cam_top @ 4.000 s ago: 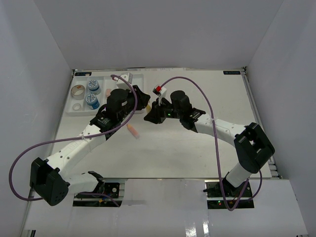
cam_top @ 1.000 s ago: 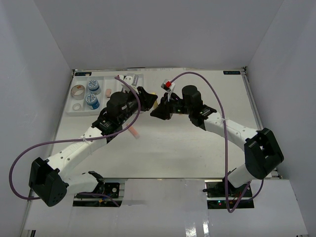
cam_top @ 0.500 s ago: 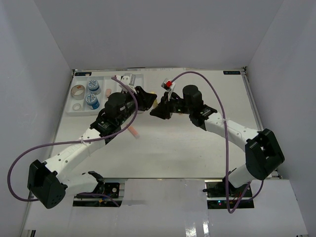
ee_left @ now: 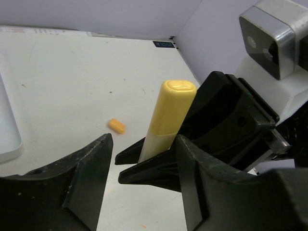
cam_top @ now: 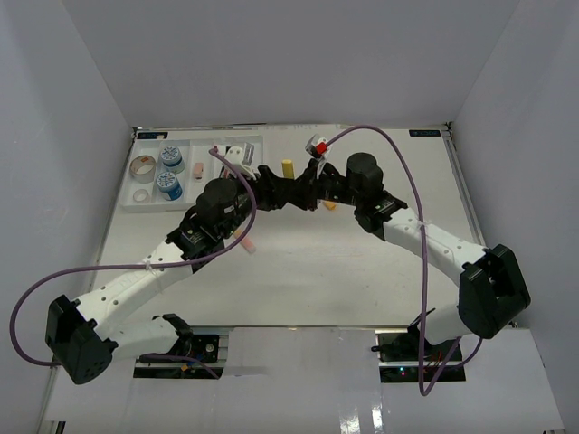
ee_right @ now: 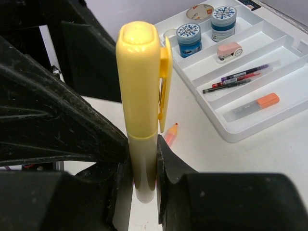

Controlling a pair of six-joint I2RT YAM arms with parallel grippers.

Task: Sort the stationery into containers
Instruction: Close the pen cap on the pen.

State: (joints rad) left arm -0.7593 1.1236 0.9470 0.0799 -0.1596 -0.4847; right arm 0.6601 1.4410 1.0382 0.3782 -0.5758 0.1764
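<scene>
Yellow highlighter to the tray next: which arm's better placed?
Probably left: the tray lies on its side, and the left fingers, open, flank the highlighter that the right fingers grip.

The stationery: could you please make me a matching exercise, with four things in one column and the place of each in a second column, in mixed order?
Things
1. highlighter
2. eraser
3. pens
4. orange piece

Places
A. loose on the table
B. in the tray, in the compartment next to the orange marker
C. upright in the right gripper
D. in the tray, in the compartment next to the tubs

Pairs: 1-C, 2-D, 3-B, 4-A
</scene>
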